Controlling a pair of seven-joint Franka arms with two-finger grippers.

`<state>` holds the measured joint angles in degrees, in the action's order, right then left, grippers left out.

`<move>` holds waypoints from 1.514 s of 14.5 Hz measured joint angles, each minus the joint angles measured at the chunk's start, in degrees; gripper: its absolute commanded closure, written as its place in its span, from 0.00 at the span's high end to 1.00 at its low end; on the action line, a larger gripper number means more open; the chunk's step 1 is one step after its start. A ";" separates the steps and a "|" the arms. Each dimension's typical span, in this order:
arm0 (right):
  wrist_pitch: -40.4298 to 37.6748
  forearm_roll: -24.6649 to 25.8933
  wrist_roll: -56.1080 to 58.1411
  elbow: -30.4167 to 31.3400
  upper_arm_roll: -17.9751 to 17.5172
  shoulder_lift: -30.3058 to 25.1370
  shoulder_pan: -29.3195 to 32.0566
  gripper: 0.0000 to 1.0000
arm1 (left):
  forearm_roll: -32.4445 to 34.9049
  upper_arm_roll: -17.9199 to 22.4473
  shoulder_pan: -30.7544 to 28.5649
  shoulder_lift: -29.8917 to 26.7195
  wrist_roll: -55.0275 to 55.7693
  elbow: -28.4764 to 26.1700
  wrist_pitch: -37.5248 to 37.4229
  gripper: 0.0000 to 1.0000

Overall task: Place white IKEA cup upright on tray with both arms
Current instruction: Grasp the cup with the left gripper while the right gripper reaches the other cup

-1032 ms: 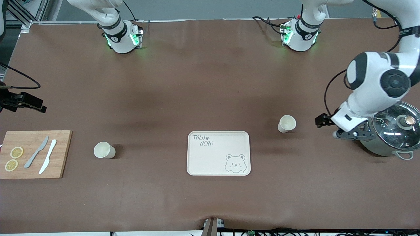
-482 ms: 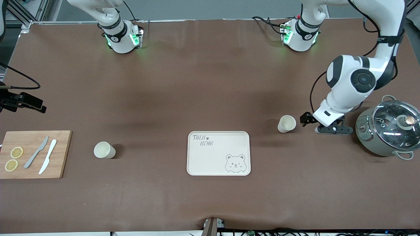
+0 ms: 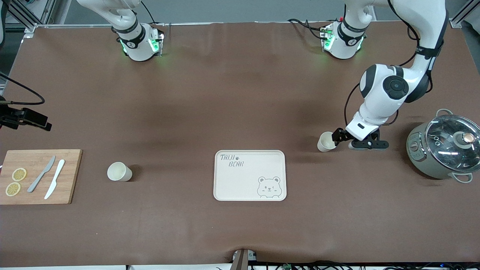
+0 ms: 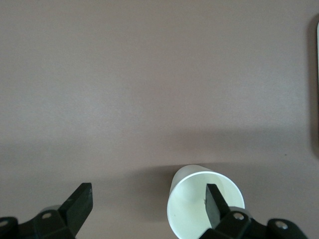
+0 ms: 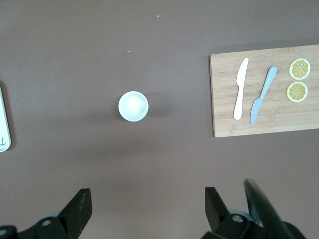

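The left tool [image 3: 336, 136] stands low over the surface with its fingers spread wide and nothing between them, right beside the cup [image 3: 325, 141] that stands toward the left arm's end of the surface. The left wrist view shows why it sits there: one finger [image 4: 214, 203] lies in line with the cup's [image 4: 192, 209] open mouth while the other stands well off to the side over bare surface, so the tool is not yet centred on the cup. By my reading it is lining up for a grasp, and it would need to shift sideways before closing. This cup leans a little, its mouth turned partly toward the front camera, and whether it stands flat on its base I cannot tell. The tray [image 3: 225, 191] lies nearer the front camera than this cup and toward the middle of the surface, bare, with its lettering at one corner and the bear face at the corner diagonal to it. So the carry looks like a short one, and that is probably why this arm takes this cup. The right tool [image 5: 144, 209] hangs high over the surface, its fingers likewise wide and holding nothing, with only its black mount visible at the edge of the front view. It looks straight down on a second cup [image 5: 133, 106], which stands between the tray and the wooden cutting board [image 3: 37, 198] at the right arm's end. That arm appears to wait. The board carries two knives [image 3: 48, 178] and two lemon slices [image 3: 15, 181], and a lidded pot [image 3: 442, 150] stands near the edge at the left arm's end. None of them lies in the path to the tray.
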<state>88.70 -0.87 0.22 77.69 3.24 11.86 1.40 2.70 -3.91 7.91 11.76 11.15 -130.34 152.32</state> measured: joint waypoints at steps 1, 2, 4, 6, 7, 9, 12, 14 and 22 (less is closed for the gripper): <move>0.01 0.00 -0.03 0.00 0.00 0.01 0.18 1.00 | 0.00 -0.02 0.07 0.44 0.06 -0.89 1.65 1.00; 0.03 -0.01 -0.04 0.00 0.01 0.03 0.56 1.00 | 0.00 -0.05 0.13 0.91 0.13 -1.75 3.13 1.00; 1.09 -1.94 -0.04 0.01 0.01 0.21 1.32 1.00 | 0.00 -0.09 0.28 1.67 0.20 -2.92 5.18 1.00; 2.00 -4.49 -0.01 0.02 0.01 0.56 1.76 1.00 | 0.00 -0.15 0.64 2.24 0.28 -3.36 5.70 1.00; 2.44 -4.89 0.31 0.07 -0.02 0.81 1.87 1.00 | 0.00 -0.15 0.86 2.45 0.57 -3.41 5.78 1.00; 3.17 -4.92 2.99 0.25 -0.38 1.83 1.85 1.00 | 0.00 -0.18 1.27 2.76 1.64 -3.43 5.87 1.00; 9.85 -4.56 5.46 2.35 -0.62 4.47 1.88 1.00 | 0.00 -0.22 2.07 3.43 2.69 -3.51 5.88 1.00; 13.87 -2.57 7.48 3.91 -0.45 6.72 2.20 1.00 | 0.00 -0.22 2.27 3.95 2.75 -3.54 5.95 1.00; 19.17 -1.12 10.38 4.70 -0.58 16.52 3.47 1.00 | 0.00 -0.20 2.26 5.66 2.78 -3.55 6.02 1.00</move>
<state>107.87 -1.99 10.60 82.39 2.66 28.38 4.86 2.70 -4.12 10.17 17.43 13.93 -133.88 158.34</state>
